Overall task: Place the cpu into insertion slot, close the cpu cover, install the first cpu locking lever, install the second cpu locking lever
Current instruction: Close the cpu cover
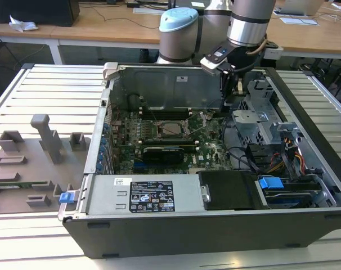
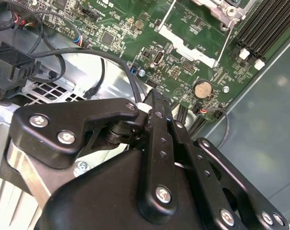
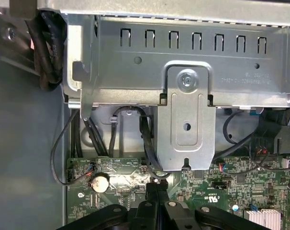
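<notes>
Your gripper has its fingers pressed together, low over the edge of the motherboard, with black cables just beyond the tips. Farther off and well apart, the insertion slot sits mid-board. If you swing towards it carelessly, those cables could snag, or the closed tips could scrape board components.
</notes>
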Controlling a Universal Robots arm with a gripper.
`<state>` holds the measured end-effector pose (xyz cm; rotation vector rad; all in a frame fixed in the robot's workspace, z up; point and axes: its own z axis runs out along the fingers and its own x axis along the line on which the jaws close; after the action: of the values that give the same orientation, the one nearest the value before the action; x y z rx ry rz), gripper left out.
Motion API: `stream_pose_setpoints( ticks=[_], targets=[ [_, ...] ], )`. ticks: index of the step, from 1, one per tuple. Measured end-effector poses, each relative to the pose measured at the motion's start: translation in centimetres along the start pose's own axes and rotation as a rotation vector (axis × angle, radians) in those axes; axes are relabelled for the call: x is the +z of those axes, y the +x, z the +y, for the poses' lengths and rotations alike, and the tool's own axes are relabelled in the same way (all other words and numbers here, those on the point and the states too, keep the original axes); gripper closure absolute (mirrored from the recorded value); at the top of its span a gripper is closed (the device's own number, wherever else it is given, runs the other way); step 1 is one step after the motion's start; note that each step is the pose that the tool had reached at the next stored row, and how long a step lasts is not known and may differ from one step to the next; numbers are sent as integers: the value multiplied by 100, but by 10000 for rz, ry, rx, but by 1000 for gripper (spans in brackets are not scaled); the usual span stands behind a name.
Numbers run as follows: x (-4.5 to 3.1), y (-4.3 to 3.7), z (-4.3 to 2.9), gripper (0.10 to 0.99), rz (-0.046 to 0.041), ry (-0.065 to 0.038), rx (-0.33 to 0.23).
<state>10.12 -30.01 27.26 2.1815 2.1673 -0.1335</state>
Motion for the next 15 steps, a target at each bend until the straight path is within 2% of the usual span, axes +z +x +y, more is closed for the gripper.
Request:
stream_pose_setpoints(
  ticks=[10,15],
  targets=[
    [48,6,29,980,2,23,-2],
    [129,14,34,980,2,56,-5]
  ],
)
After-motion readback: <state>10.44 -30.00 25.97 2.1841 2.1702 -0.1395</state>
